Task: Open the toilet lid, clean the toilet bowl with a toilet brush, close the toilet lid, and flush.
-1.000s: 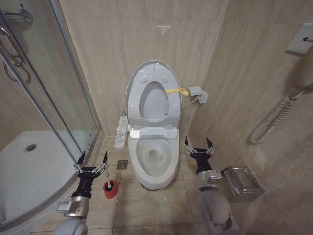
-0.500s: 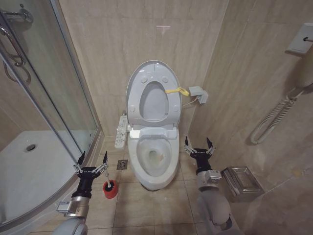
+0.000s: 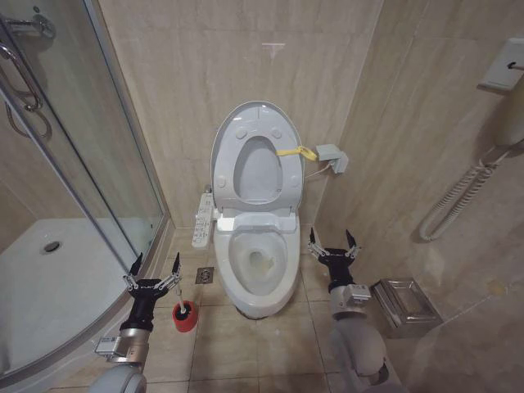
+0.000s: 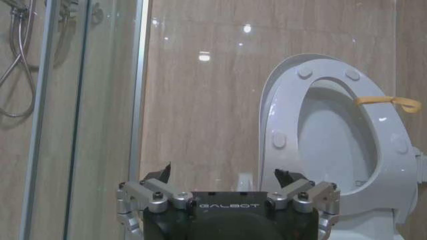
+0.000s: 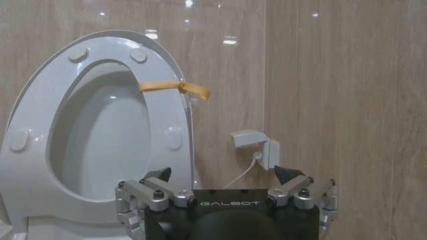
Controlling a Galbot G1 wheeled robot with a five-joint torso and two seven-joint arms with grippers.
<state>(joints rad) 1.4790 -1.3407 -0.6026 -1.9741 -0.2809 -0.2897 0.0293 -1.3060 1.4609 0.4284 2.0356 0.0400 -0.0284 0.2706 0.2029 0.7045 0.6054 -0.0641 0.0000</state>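
The toilet lid [image 3: 258, 172] stands raised against the back wall with the ring seat [image 3: 223, 164] up in front of it and a yellow strap [image 3: 295, 152] on its right edge. Below it the white toilet bowl [image 3: 260, 258] lies uncovered. The toilet brush [image 3: 182, 311] stands in its red holder [image 3: 186, 321] on the floor left of the bowl. My left gripper [image 3: 153, 266] is open above and just left of the holder, holding nothing. Right of the bowl, my right gripper [image 3: 331, 241] is open and holds nothing. The wrist views show the left gripper [image 4: 227, 175], the right gripper [image 5: 225, 174] and the lid [image 5: 100, 135].
A glass shower enclosure [image 3: 98, 164] with a white tray [image 3: 49, 278] fills the left. A control panel [image 3: 202, 217] hangs beside the toilet and a floor drain [image 3: 204, 275] lies near the holder. A metal box [image 3: 404, 304] is mounted on the wall at right, below a wall socket [image 3: 332, 156].
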